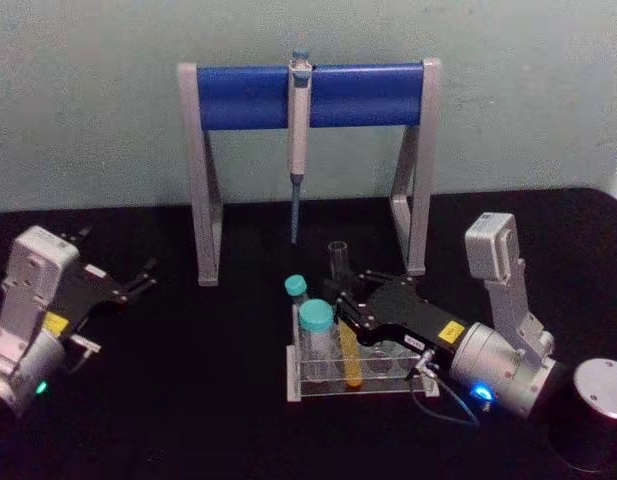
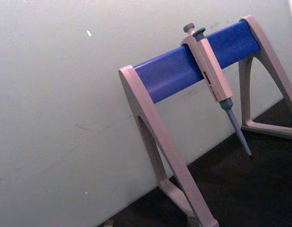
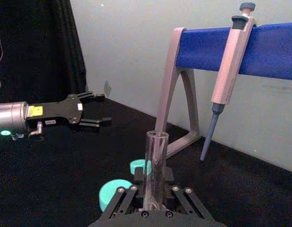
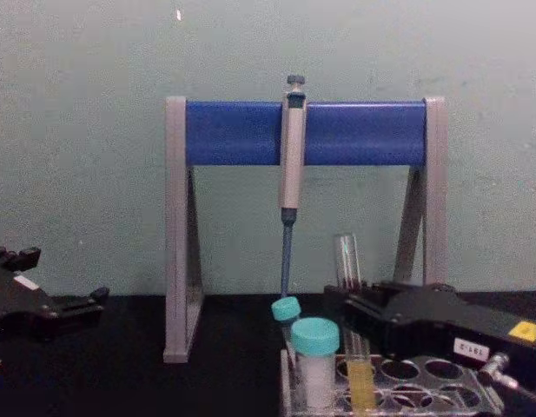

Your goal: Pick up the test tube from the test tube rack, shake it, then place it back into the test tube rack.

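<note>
A tall clear test tube (image 1: 350,366) with yellow liquid at its bottom stands with its lower end inside the low clear test tube rack (image 1: 388,386). My right gripper (image 1: 340,305) reaches in from the right and is shut on the tube's middle. The right wrist view shows the open-topped test tube (image 3: 155,161) rising between the right gripper (image 3: 153,202) fingers. From the chest, the test tube (image 4: 361,382) sits in the test tube rack (image 4: 424,375) with the right gripper (image 4: 350,304) around it. My left gripper (image 1: 143,280) rests open at the far left, well away.
Two teal-capped white tubes (image 1: 316,320) stand in the rack's left side. Behind it rises a grey-and-blue pipette stand (image 1: 238,96) with a pipette (image 1: 299,130) hanging over the rack's back. The grey metal cylinder (image 1: 600,392) at the right edge is part of my right arm.
</note>
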